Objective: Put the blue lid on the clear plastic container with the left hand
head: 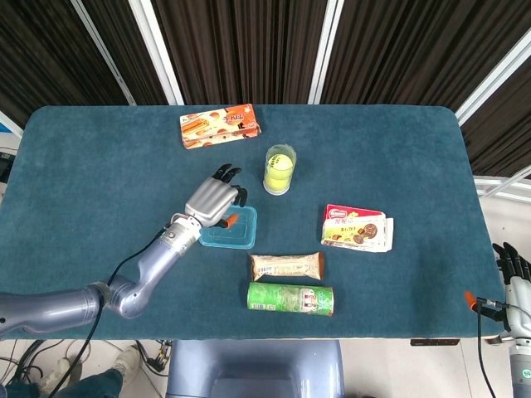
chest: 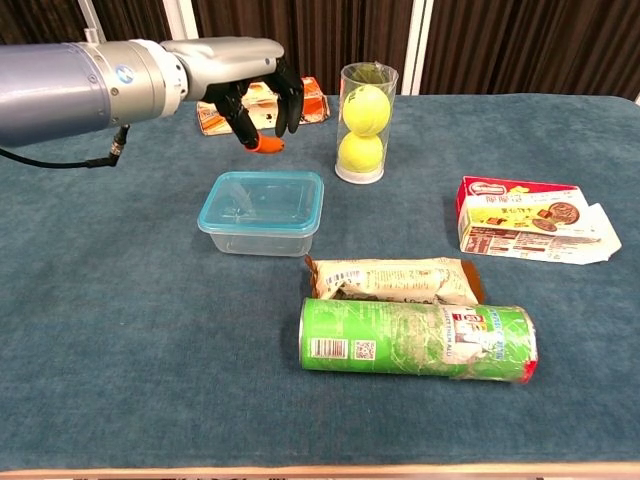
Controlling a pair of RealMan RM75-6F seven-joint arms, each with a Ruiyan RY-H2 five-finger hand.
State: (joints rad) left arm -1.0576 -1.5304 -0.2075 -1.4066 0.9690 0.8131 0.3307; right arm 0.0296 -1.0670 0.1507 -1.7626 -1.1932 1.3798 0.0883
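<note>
Since the lid already sits on the container, apparently flush all round its rim, the placing looks done and the step in hand is clearing away. The left hand hangs above and behind the box, holding nothing, its fingers loosely curled and pointing down. The next move, as I judge it, calls only for drawing that arm off without brushing the tube of tennis balls just to its right; a press on the corners might be wanted if the lid is not snapped home, which cannot be told from here. The right hand rests off the table's near corner, fingers apart and empty. As for writing, the green can shows a barcode, the red box a white logo, and the orange box and wrapped snack print, all too small to read.
</note>
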